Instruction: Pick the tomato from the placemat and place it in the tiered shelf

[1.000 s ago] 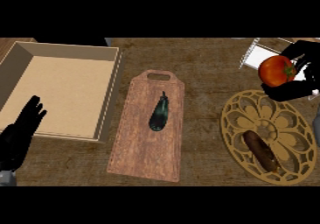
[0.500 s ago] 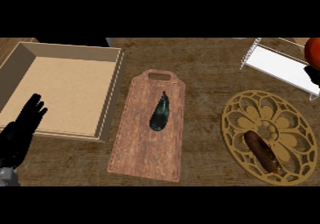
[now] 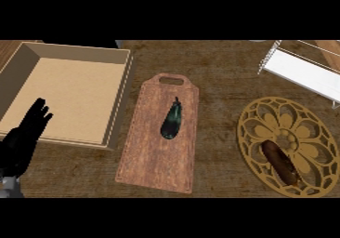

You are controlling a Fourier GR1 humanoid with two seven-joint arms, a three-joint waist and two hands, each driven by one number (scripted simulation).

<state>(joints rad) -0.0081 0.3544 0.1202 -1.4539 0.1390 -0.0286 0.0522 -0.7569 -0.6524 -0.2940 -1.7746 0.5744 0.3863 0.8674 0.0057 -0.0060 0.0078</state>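
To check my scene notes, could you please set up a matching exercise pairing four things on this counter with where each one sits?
Things:
1. eggplant
2. brown oblong food
3. left hand
4. tiered shelf

Places:
A. upper right corner of the view
B. on the wooden cutting board
C. on the golden placemat
D. lower left, by the open box

Pairs: 1-B; 2-C; 3-D; 4-A
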